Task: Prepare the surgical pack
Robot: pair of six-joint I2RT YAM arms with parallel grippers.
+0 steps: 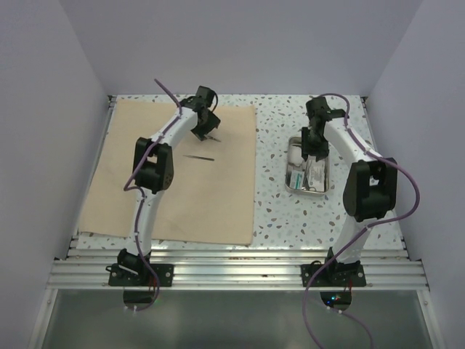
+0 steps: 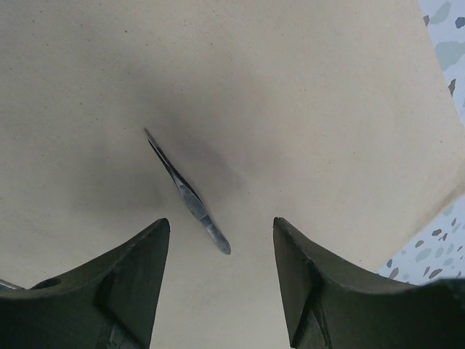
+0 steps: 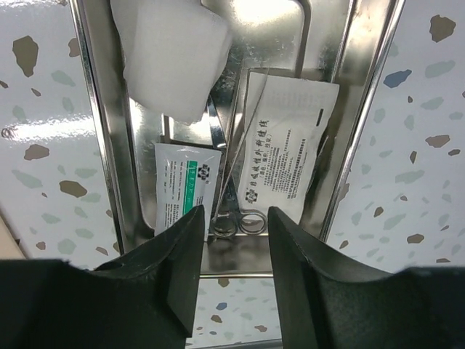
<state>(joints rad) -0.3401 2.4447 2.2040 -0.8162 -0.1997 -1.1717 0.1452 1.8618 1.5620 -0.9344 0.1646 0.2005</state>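
The left gripper point(image 2: 221, 227) hangs spread over tweezers point(image 2: 185, 190) on the tan cloth point(image 1: 189, 207) at left, and the right gripper point(image 3: 236, 214) hangs spread over the steel tray point(image 3: 109, 160), where packets point(image 3: 280, 156) half hide scissors point(image 3: 240, 222).

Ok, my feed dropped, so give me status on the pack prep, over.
Left gripper open over tweezers lying on tan cloth. Right gripper open above steel tray holding gauze and two packets. Nothing wrapped yet; no obstruction seen.

Tweezers point(image 2: 187, 193) on cloth point(image 1: 218, 203), tray point(image 1: 290, 167) right of cloth
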